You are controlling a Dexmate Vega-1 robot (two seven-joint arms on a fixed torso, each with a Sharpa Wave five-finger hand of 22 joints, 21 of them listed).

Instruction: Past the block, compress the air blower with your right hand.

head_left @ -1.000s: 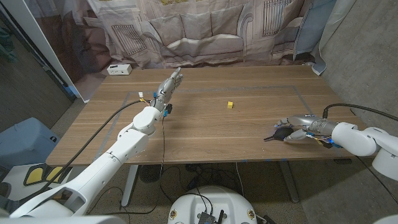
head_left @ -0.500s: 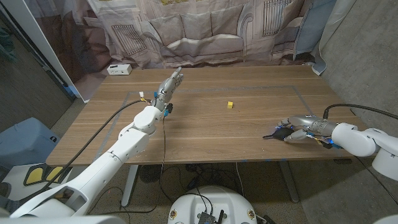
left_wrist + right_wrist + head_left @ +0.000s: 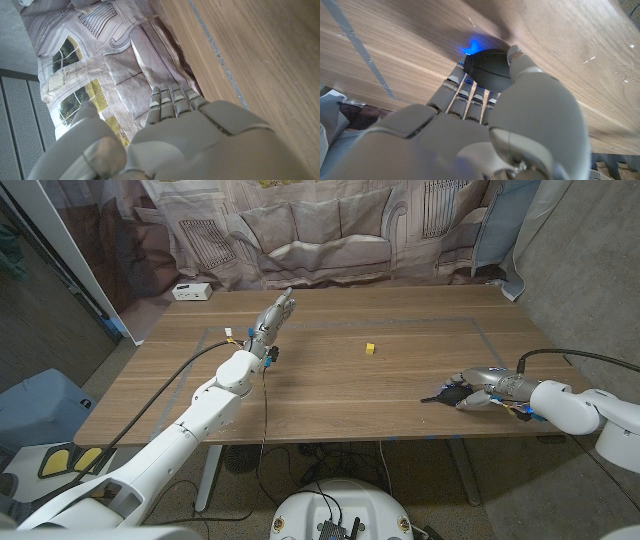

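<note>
At table's point(image 3: 330, 395) near right edge, right hand point(image 3: 478, 392) has fingers wrapped on the black air blower point(image 3: 449, 391), nozzle pointing toward table centre. Yellow block point(image 3: 370, 348) sits well apart, further back toward centre. Looks like the squeeze step. Next: close fingers harder on the bulb w/o it slipping out. Left hand point(image 3: 272, 318) holds nothing, fingers extended, over the far left.
</note>
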